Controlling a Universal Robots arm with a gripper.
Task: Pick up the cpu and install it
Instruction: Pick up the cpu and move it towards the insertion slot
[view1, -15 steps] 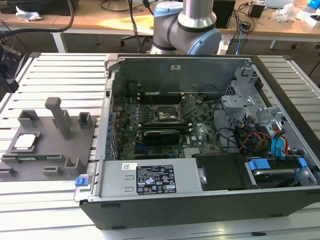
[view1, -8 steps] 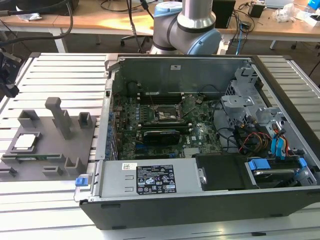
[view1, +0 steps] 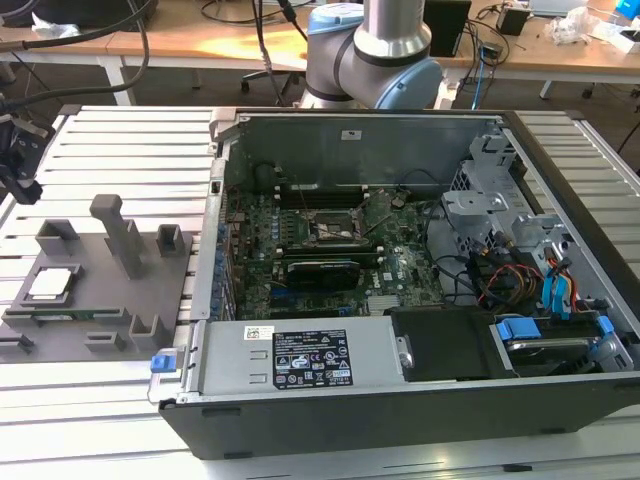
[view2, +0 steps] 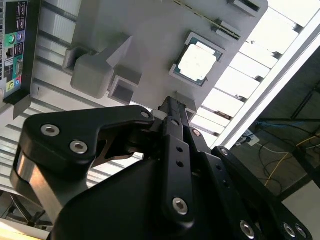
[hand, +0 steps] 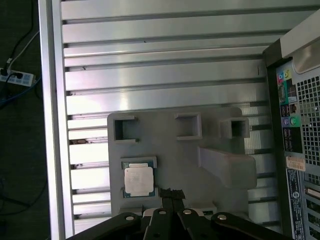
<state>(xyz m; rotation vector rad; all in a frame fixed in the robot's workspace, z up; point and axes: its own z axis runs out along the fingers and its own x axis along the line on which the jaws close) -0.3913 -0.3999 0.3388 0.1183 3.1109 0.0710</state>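
Hanging over the grey fixture (hand: 165, 155) on the slatted tabletop (hand: 150, 50), the pincer (hand: 171, 192) is holding its fingers (hand: 165, 193) together, empty, near the cpu (hand: 138, 181), which is lying lid-up in a recessed nest, likely keeping it square for pickup.

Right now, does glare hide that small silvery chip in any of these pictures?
Second wrist view: the cpu glares almost white, as do the table slats beside it. First wrist view: the cpu is evenly lit, its edges plain.
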